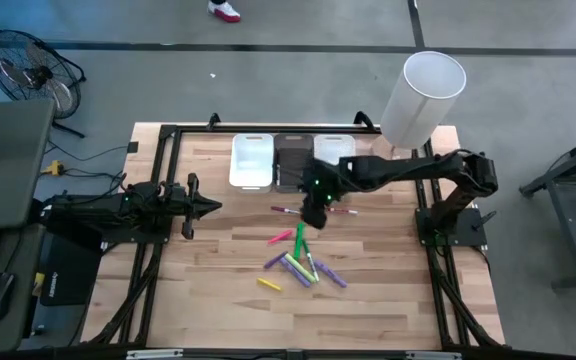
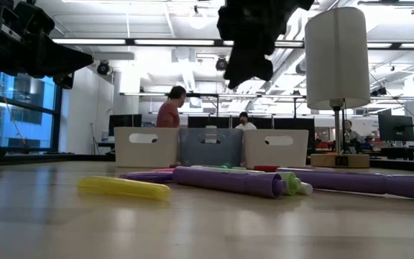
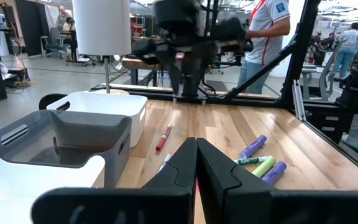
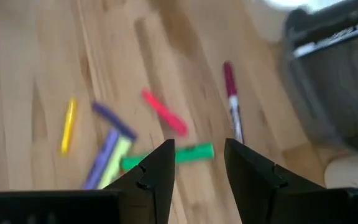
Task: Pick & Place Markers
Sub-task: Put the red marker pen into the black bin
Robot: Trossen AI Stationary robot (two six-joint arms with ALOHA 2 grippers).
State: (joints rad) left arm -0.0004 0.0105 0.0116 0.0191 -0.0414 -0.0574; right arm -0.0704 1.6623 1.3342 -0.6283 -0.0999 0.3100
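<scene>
Several markers lie flat on the wooden table: a green one (image 1: 300, 240) (image 4: 191, 153), a pink one (image 1: 280, 238) (image 4: 164, 112), a red pen (image 1: 288, 210) (image 4: 231, 102), a yellow one (image 1: 268, 285) (image 4: 68, 126) and a purple and lime cluster (image 1: 306, 268) (image 2: 228, 180). My right gripper (image 1: 313, 215) (image 4: 197, 146) hovers open above them, slanting down, and holds nothing. In the right wrist view the green marker shows on the table below the fingertips. My left gripper (image 1: 213, 207) (image 3: 196, 146) waits shut and level over the table's left part.
A white bin (image 1: 252, 160), a dark bin (image 1: 293, 160) and a second white bin (image 1: 333, 150) stand in a row at the far edge. A dark marker (image 4: 328, 40) lies in the dark bin. A tall white cylinder (image 1: 423, 95) stands at the far right. People show beyond the table.
</scene>
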